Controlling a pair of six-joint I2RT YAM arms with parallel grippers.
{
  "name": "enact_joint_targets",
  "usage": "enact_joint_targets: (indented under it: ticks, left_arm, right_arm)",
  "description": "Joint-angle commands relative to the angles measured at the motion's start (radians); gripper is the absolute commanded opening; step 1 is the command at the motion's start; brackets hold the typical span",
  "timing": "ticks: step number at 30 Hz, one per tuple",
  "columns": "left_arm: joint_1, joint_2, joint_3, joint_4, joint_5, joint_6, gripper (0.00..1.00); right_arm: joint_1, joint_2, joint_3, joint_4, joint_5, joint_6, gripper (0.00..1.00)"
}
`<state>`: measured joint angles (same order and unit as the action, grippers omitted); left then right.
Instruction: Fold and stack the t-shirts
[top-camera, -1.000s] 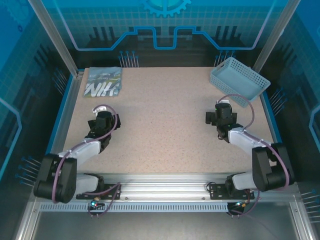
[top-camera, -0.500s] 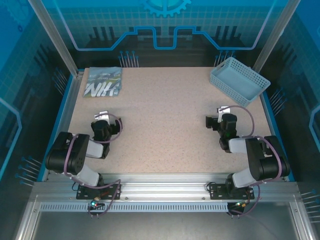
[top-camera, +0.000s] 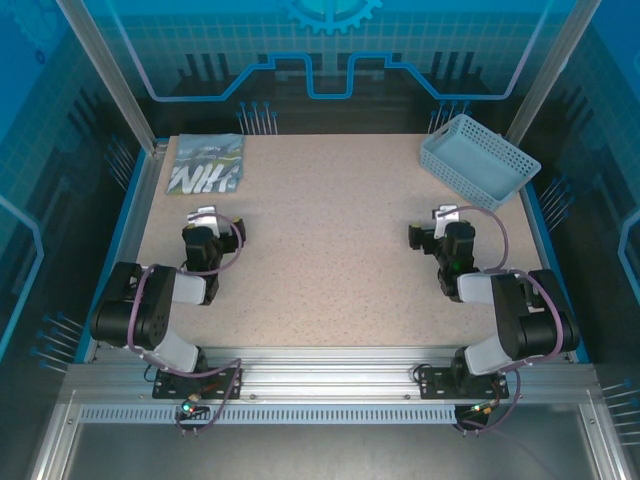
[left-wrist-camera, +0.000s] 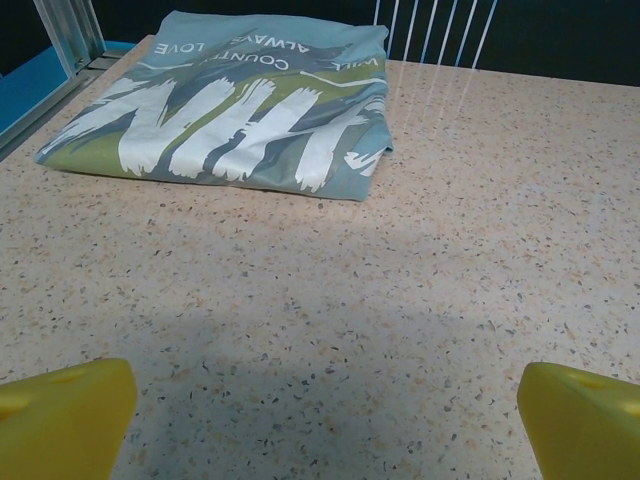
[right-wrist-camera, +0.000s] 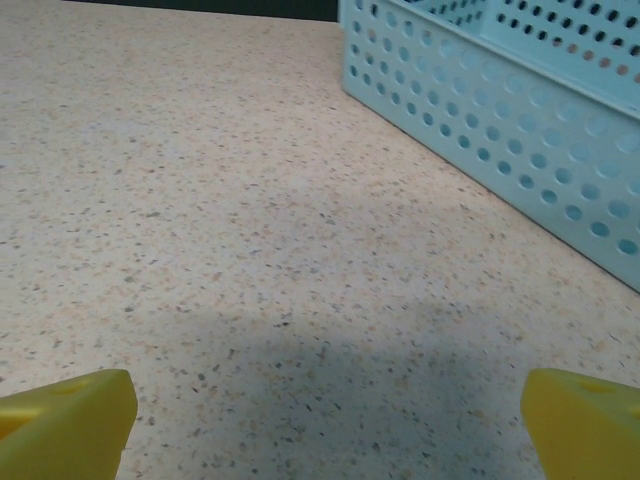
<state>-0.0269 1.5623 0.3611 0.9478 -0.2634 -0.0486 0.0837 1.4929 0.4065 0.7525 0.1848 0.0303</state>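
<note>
A folded pale blue-grey t-shirt (top-camera: 208, 164) with white block letters lies at the table's far left corner; the left wrist view has it (left-wrist-camera: 232, 108) ahead, flat and neatly folded. My left gripper (top-camera: 204, 222) rests low near the left side, well short of the shirt, open with bare table between its yellow fingertips (left-wrist-camera: 62, 420). My right gripper (top-camera: 445, 220) sits low on the right, open, nothing between its yellow fingertips (right-wrist-camera: 66, 425).
A light blue plastic lattice basket (top-camera: 479, 160) stands at the far right corner, close ahead of the right gripper (right-wrist-camera: 500, 90). Blue rails and metal posts (top-camera: 140, 190) border the speckled table (top-camera: 330, 230).
Both arms have moved their grippers only a little. The grippers now sit about midway between the near and far edges of the table. The shirt and basket have not moved.
</note>
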Motion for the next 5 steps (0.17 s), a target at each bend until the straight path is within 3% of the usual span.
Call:
enact_joint_targets:
  ticks: [1, 5]
  left_arm:
    - [0.002, -0.011, 0.002, 0.008, 0.021, 0.016, 0.99]
    - [0.002, -0.011, 0.003, 0.008, 0.021, 0.016, 0.99]
  right_arm:
    - [-0.024, 0.012, 0.031, -0.008, -0.102, -0.028, 1.0]
    - [-0.025, 0.01, 0.026, -0.001, -0.102, -0.03, 1.0]
